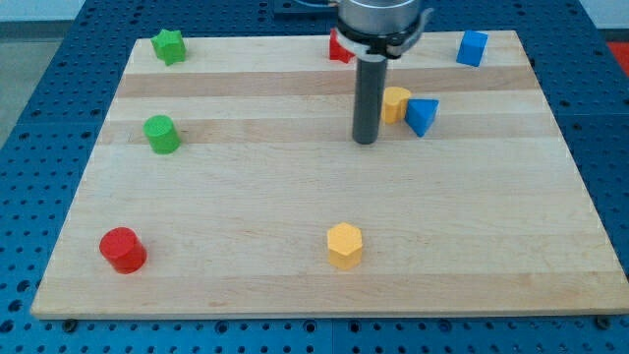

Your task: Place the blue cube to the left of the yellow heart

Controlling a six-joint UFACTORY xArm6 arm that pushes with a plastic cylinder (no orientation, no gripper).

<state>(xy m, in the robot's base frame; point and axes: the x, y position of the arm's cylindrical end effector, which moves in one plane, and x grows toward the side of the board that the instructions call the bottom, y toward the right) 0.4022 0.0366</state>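
The blue cube [473,48] sits near the tabletop's [295,197] top right corner, well apart from everything else. It looks like a small, rigid, light block that should slide easily on the smooth wood, but it could spin if I push it off-centre, so I judge the best contact is square on the middle of a flat face. There are no jaws on this rig to spread or pinch, only a rod, so taking hold means pushing. The yellow heart [395,104] lies lower and to the left, touching a blue wedge [422,116] on its right. My tip [367,141] rests just left of the heart, in the spot the cube should end up. A red block [340,47] is half hidden behind the rod.
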